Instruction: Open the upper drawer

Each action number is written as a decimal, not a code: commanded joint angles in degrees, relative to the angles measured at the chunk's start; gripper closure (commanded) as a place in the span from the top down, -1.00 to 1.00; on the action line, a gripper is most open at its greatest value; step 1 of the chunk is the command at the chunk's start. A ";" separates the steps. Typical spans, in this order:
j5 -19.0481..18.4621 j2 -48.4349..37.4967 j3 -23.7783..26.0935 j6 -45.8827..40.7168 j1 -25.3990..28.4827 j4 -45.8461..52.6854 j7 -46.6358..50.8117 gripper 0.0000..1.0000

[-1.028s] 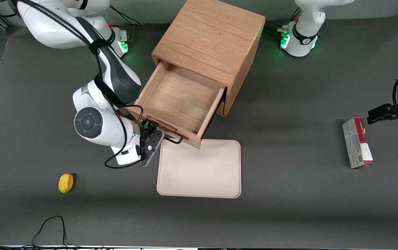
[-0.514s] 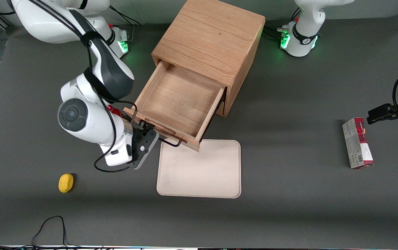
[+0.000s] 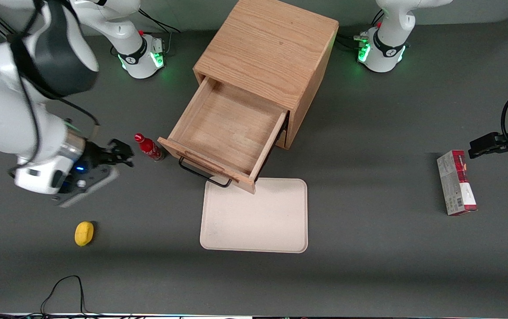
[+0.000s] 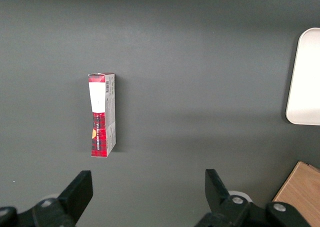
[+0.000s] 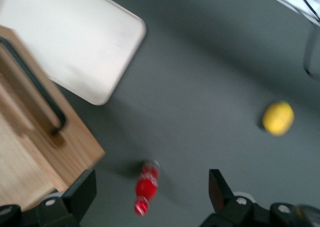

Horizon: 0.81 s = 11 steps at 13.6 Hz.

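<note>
Since a moment ago the gripper (image 3: 119, 153) has left the black wire handle (image 3: 204, 173), fingers spread and empty, near the small red bottle (image 3: 148, 147), while the upper drawer (image 3: 225, 133), probably light and stiff, stands pulled well out, best taken by that handle

A dark grey matte table (image 3: 369, 266) fills the scene under even overhead light, with soft shadows and green glows farther from the camera

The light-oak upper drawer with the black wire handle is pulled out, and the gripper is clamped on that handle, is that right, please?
Not quite. The light-oak upper drawer is pulled out, but the gripper is not on its black wire handle. The front view shows it open and apart from the drawer, toward the working arm's end of the table, near the small red bottle.
</note>
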 commanded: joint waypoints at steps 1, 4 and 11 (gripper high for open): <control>4.13 -8.63 -6.39 0.67 0.81 -11.13 6.36 1.00; 4.68 -16.03 -7.99 0.33 0.81 -17.40 11.64 1.00; 3.36 -17.01 -8.17 -4.25 1.87 -17.06 19.30 1.00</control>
